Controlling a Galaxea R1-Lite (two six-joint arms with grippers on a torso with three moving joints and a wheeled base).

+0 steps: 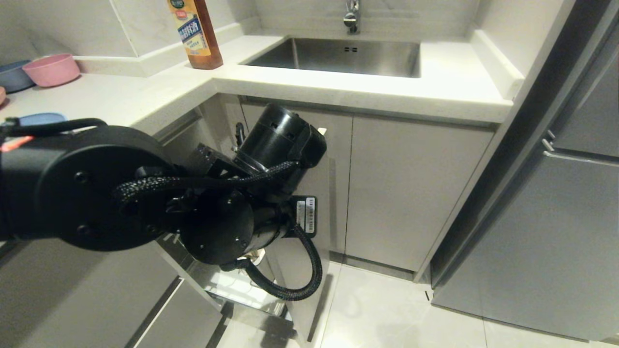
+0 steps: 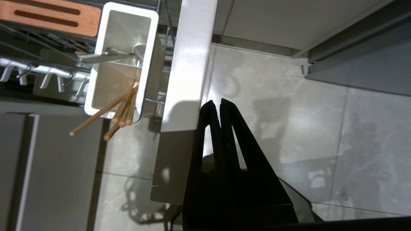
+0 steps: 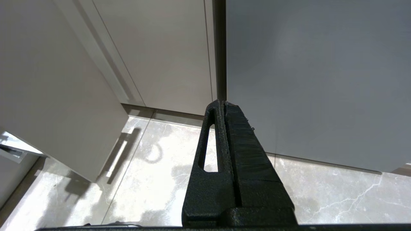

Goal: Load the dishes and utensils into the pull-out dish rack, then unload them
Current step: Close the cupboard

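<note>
chopsticks in utensil cup, apart from closed left jaws.

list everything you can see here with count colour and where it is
chopsticks: several, pale wood, standing in the utensil cup
spoon: one, steel, in the same cup
utensil cup: one, white, in the dish rack
dish rack: one, chrome wire, pulled out
wooden block: one, brown, slotted, in the rack
bottle: one, amber, on the counter
bowl: one, pink, counter corner
sink: one, steel
left gripper: black, shut, empty, beside the rack's front panel
right gripper: black, shut, above the floor
</note>
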